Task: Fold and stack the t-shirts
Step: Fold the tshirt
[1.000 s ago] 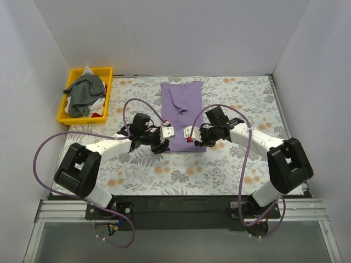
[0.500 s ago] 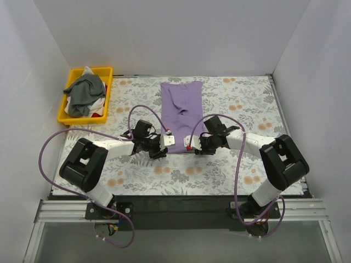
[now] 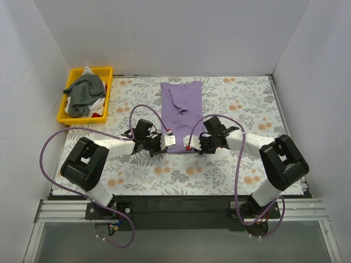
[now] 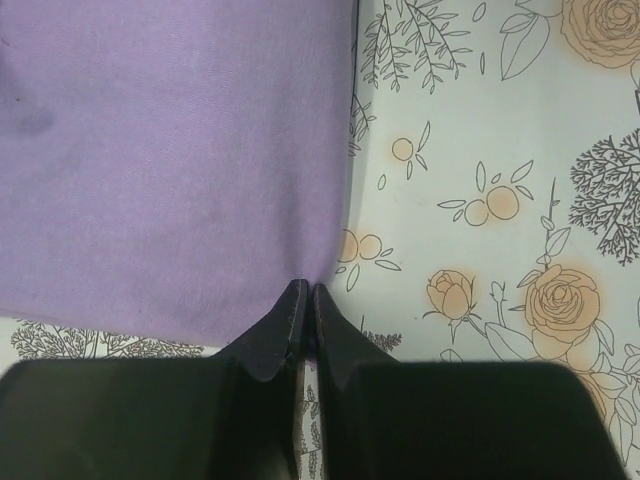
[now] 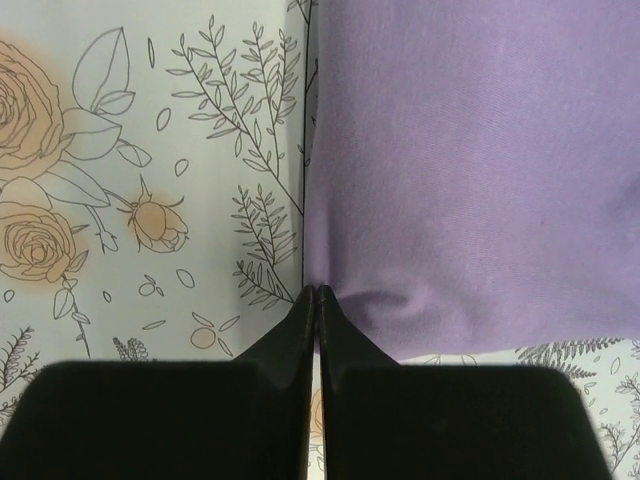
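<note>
1. A yellow tray (image 3: 109, 82) is being seen at the upper left of the top view. A grey-green t-shirt (image 3: 85, 90) is being held in it, heaped over white cloth (image 3: 88, 71) and a red scrap (image 3: 96, 114).
2. The lilac t-shirt (image 3: 182, 107) is being seen mid-frame on the flowered table (image 3: 247, 104), folded to a narrow strip.
3. Its near corners are being pinched by the left gripper (image 3: 166, 141) at lower left and the right gripper (image 3: 189, 144) at lower right.
4. Only in the wrist views are the jaws being shown pressed together on cloth, with puckering at the right tip. The tray is being shown in the top view alone.
</note>
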Controlling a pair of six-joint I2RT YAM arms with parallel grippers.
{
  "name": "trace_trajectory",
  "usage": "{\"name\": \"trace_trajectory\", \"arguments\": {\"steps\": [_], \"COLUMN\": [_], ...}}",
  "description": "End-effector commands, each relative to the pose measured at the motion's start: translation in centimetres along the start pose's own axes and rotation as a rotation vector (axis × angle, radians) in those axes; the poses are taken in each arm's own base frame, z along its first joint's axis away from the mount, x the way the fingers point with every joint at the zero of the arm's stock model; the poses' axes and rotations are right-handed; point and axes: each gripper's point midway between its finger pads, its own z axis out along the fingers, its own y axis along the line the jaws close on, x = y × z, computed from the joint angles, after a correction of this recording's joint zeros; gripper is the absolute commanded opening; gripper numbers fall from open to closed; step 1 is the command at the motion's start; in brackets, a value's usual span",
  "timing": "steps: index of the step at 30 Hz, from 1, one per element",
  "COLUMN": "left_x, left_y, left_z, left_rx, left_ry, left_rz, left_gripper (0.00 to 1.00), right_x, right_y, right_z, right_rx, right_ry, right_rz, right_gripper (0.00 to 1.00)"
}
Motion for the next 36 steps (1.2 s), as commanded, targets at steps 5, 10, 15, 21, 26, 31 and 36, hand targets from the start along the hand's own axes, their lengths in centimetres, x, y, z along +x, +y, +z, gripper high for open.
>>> {"name": "trace_trajectory", "arguments": {"steps": [5, 10, 15, 21, 26, 31, 36], "left_x": [-2.2, -6.3, -9.9, -11.4, -12.2, -13.5, -15.0], "left_y": [-0.8, 0.7, 1.9, 0.9, -2.3, -4.5, -2.1], "left_z": [-1.3, -3.4, -6.3, -8.8, -11.6, -14.4, -15.6], "left_rx": [0.041, 0.002, 0.018, 0.013, 0.052, 0.071, -0.047], "left_ry": [-0.031, -0.103, -0.133, -0.137, -0.138, -0.152, -0.180], "left_rz": [-0.030, 0.004, 0.006, 0.038, 0.075, 0.009, 0.008], "left_gripper": [0.00, 0.00, 0.00, 0.00, 0.00, 0.00, 0.00], "right_x": [-1.0, -4.6, -6.5, -7.6, -8.2, -11.6, -11.5], "right_y": [-0.2, -2.1, -3.5, -3.1, 0.1, 2.1, 0.2], "right_z": [-2.7, -6.6, -10.0, -12.3, -14.1, -17.6, -17.1], "right_rx": [0.044, 0.107, 0.154, 0.156, 0.122, 0.142, 0.139], "right_ry": [0.002, -0.077, -0.080, -0.092, -0.100, -0.174, -0.130], "right_rz": [0.045, 0.021, -0.008, -0.035, -0.060, -0.085, -0.088], "right_gripper": [0.01, 0.01, 0.01, 0.01, 0.01, 0.01, 0.01]}}
